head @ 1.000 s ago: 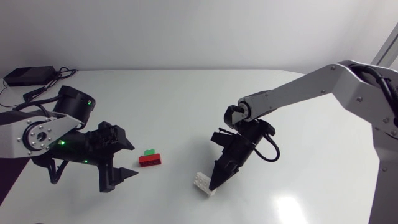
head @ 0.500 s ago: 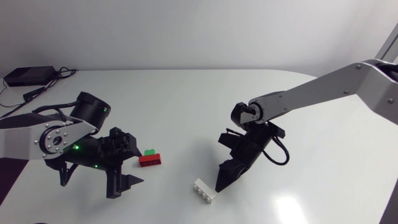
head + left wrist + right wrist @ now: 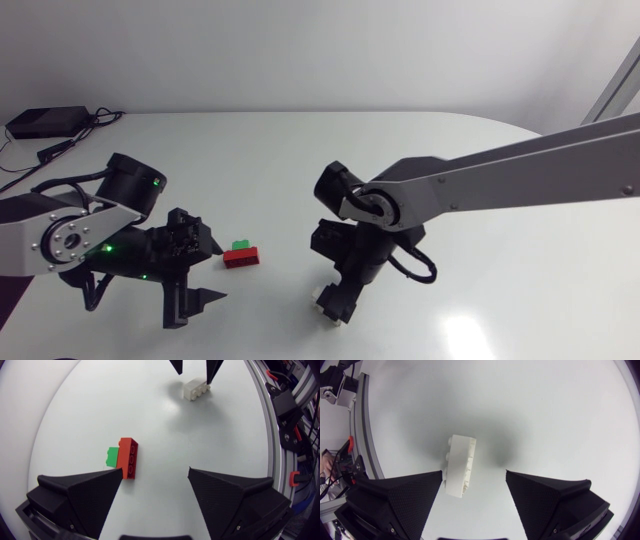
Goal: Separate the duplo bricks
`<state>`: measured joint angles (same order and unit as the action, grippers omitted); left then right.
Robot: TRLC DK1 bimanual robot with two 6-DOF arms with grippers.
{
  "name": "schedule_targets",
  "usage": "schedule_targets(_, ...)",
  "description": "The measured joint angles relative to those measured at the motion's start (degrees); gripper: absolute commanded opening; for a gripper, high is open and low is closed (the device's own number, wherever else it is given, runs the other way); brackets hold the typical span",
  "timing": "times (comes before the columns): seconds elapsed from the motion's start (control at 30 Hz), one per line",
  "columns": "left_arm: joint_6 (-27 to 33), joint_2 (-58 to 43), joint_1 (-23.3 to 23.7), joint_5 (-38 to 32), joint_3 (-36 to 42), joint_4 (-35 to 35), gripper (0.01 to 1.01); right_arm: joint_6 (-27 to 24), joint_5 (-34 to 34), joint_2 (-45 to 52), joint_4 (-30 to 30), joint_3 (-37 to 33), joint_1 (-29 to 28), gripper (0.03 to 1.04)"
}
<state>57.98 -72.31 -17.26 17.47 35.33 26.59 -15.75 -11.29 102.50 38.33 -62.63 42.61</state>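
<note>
A red duplo brick [image 3: 241,258] lies on the white table with a small green brick [image 3: 241,244] attached to its far side. My left gripper [image 3: 205,270] hovers open just left of this pair. In the left wrist view the red brick [image 3: 129,457] and green brick [image 3: 112,456] sit just ahead of one of my left gripper's [image 3: 156,477] fingers. A white brick [image 3: 460,465] lies on its own on the table, between the open fingers of my right gripper [image 3: 474,477] and nearer one of them. From above, my right gripper [image 3: 335,300] mostly hides the white brick [image 3: 320,297].
A black box [image 3: 45,122] with cables sits at the table's back left corner. The table's front edge runs close below both grippers.
My right gripper has opened and turned to stand over the white brick on the table. The left arm has shifted only slightly.
</note>
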Motion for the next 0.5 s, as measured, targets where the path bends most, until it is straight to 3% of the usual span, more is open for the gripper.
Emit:
schedule_targets(0.13,0.0,1.75,0.0,0.0,-0.37,-0.02,0.911,0.96,4.55,-0.35,-0.26,0.09,2.08,0.92)
schedule_targets(0.3,-0.02,2.4,0.0,0.0,-0.61,0.0,0.911,1.49,6.45,-0.35,-1.07,0.31,3.26,0.81)
schedule_targets(0.4,-0.09,3.02,0.0,0.0,-0.85,0.0,0.911,1.49,6.8,-0.35,-1.27,0.31,4.5,0.74)
schedule_targets(0.5,-0.17,3.74,0.0,-0.2,-0.98,0.04,0.911,1.49,6.84,-0.35,-1.27,0.31,5.09,0.57)
